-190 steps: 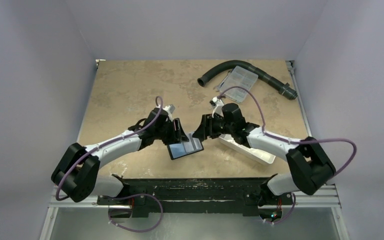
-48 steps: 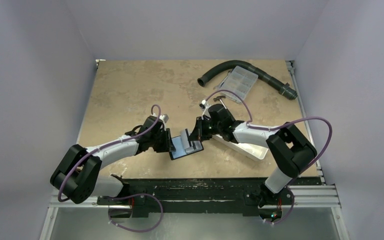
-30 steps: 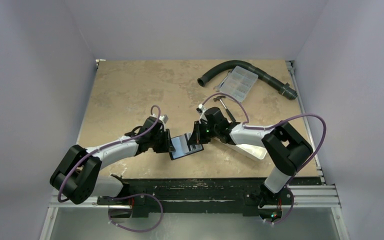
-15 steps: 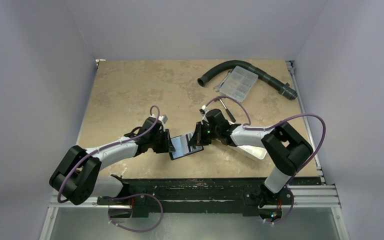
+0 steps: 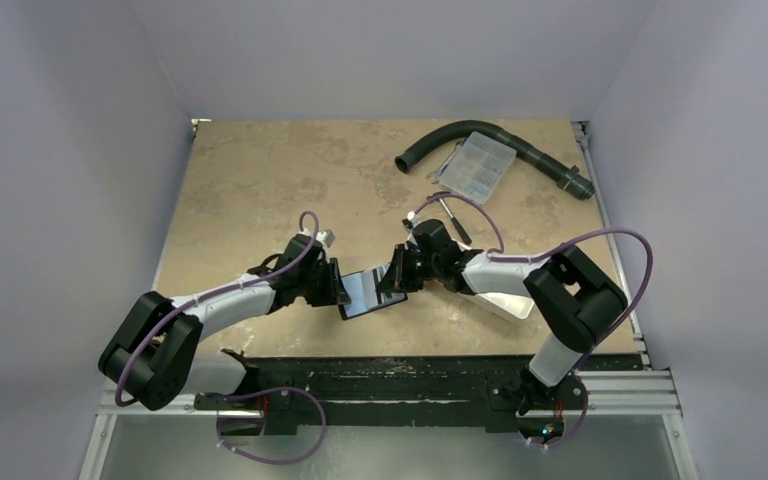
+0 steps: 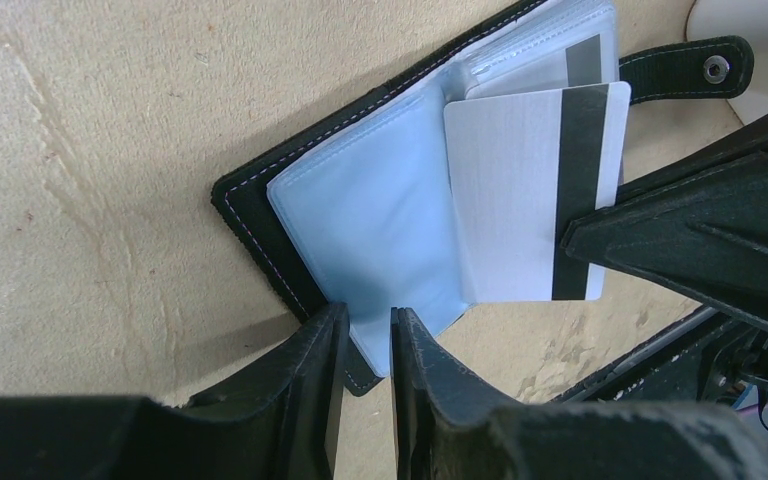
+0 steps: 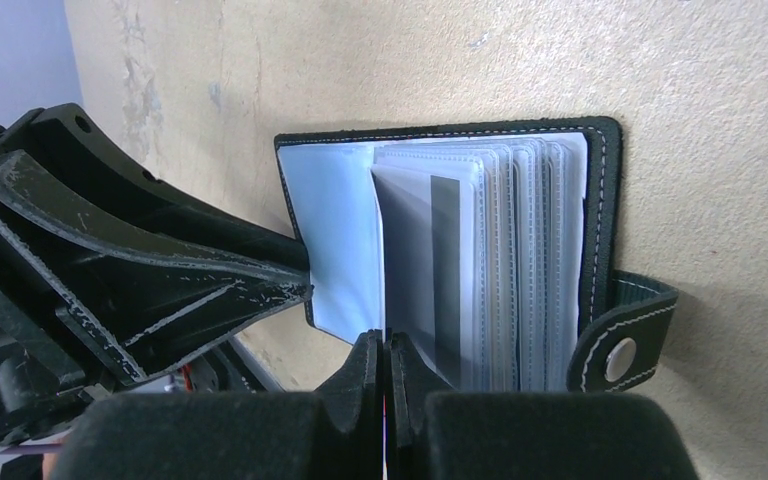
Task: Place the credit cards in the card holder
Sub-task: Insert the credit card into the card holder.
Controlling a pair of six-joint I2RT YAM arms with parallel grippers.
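The black card holder [image 5: 365, 293] lies open on the table between both arms, its pale blue inside [image 6: 380, 210] facing up and its snap strap [image 6: 690, 70] folded out. My left gripper [image 6: 368, 320] is part open around the holder's near corner, a blue page between its fingers. My right gripper [image 7: 383, 345] is shut on the edge of a white credit card [image 6: 510, 190] with a dark stripe. The card rests against the clear sleeves [image 7: 520, 260]; whether it sits inside one I cannot tell. From above, the left gripper [image 5: 338, 285] and right gripper [image 5: 397, 275] face each other across the holder.
A white rectangular tray [image 5: 505, 300] sits just right of the holder, under the right forearm. At the back right lie a clear compartment box [image 5: 472, 165], a black hose [image 5: 430, 140] and a small tool [image 5: 452, 212].
Over the last seconds both grippers came down to the holder on the table. In the last second the right gripper shifted slightly right; the left arm stayed still.
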